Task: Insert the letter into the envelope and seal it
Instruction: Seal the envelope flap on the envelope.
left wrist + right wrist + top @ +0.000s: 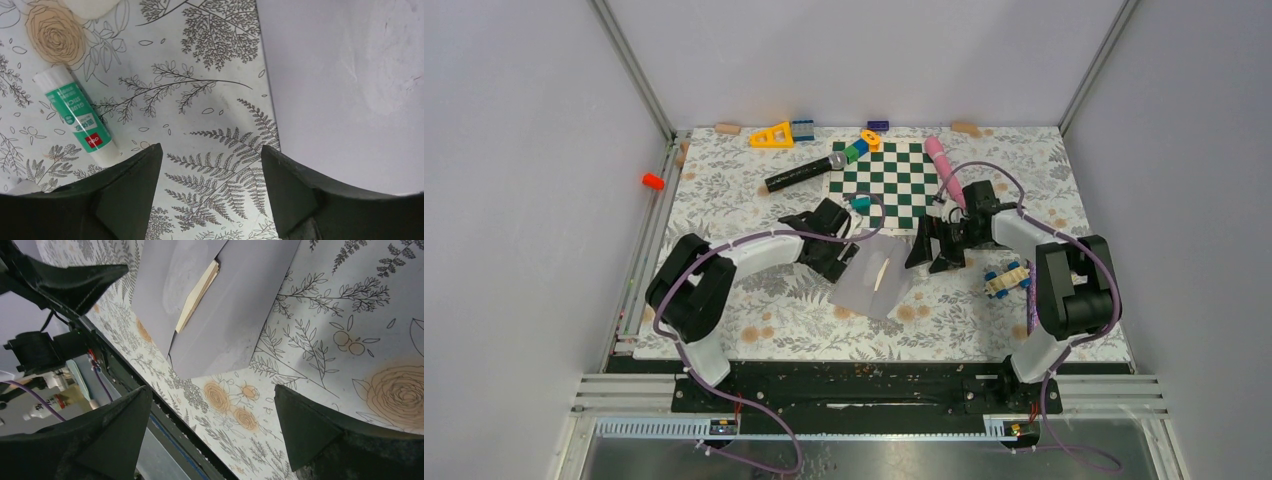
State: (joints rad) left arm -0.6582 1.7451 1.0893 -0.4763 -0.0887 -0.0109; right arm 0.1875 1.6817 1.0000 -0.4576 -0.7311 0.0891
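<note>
Centrally, envelope (869, 292) lies flat w/ letter (882, 270) tucked inside; left gripper (211, 150) & right gripper (212, 390) both spread, empty.

The bench (774, 330) is covered with a pale sheet printed with grey ferns, leafy sprigs and tan roses. It is boxed in on three sides by a plain, matte light-grey left wall (524, 200), back wall (864, 50) and right wall (1184, 200). Slim aluminium posts (634, 65) run up the two rear corners where the panels meet, a black plate (854, 385) and silver slotted rails (624, 392) lie along the near edge above a dull metal surface (874, 462), and the light is soft and even with only faint shadows.
</note>
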